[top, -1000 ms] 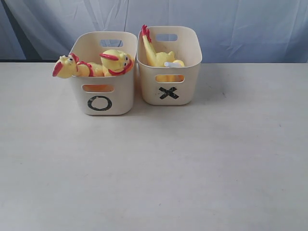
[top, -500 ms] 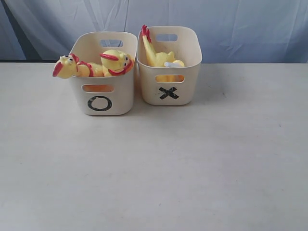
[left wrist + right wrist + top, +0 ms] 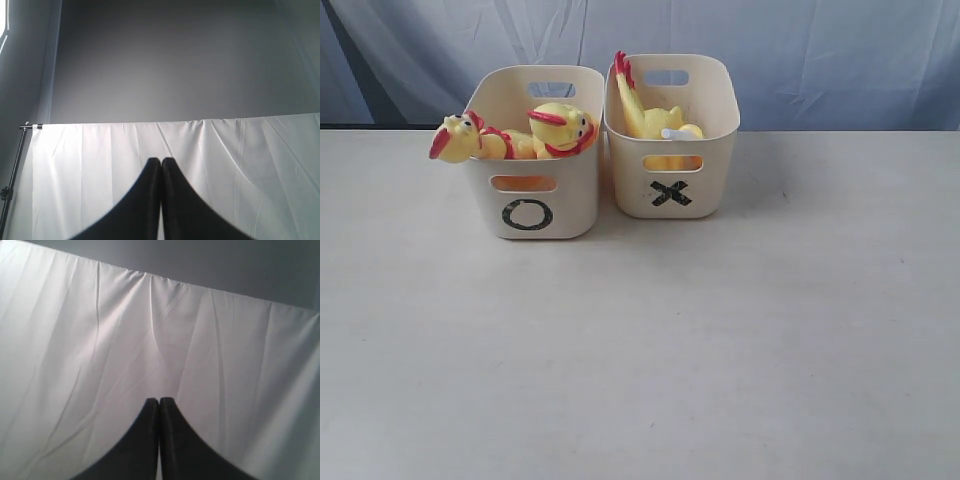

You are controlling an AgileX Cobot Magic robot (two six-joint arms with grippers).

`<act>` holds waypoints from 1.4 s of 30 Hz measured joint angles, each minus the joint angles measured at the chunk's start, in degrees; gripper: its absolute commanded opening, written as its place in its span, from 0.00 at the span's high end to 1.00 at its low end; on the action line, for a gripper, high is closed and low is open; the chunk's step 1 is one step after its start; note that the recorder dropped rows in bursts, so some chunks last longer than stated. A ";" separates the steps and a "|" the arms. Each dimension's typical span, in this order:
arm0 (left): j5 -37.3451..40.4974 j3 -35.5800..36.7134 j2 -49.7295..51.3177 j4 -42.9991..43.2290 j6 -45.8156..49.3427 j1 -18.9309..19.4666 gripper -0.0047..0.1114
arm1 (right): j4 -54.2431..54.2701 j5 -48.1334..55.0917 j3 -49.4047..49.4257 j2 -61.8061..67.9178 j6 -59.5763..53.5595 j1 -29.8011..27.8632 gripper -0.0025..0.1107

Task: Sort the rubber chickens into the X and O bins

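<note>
O bin point(image 3: 570, 200) at 9 o'clock of X bin point(image 3: 715, 180), rubber chickens point(image 3: 560, 128) inside.
Unchanged since earlier frame; left gripper point(image 3: 161, 161), right gripper point(image 3: 159, 401) jaws together.

Left hand point(image 3: 161, 162) and right hand point(image 3: 159, 402) closed, empty.

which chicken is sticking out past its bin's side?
Leftmost chicken, in the O bin: its head overhangs the left wall. The second chicken there and the X bin chicken stay inside.
</note>
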 measured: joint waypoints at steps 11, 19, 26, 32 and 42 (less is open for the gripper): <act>-0.12 9.04 0.00 0.00 0.00 0.00 0.96 | -13.07 -0.12 13.22 0.10 0.00 -0.09 0.98; -0.12 19.93 0.00 0.00 0.00 0.00 0.96 | -16.83 0.70 23.13 0.10 0.00 -0.09 0.98; -0.23 27.60 -0.10 -32.54 0.10 0.00 0.96 | -16.96 0.83 28.30 0.10 0.00 -0.09 0.98; 0.24 36.24 -0.10 -41.30 0.00 0.00 0.96 | -16.96 1.01 29.99 0.10 0.00 -0.09 0.98; 0.61 41.54 -0.10 -64.16 0.00 0.23 0.96 | -18.80 3.47 29.99 0.10 0.00 -0.09 0.98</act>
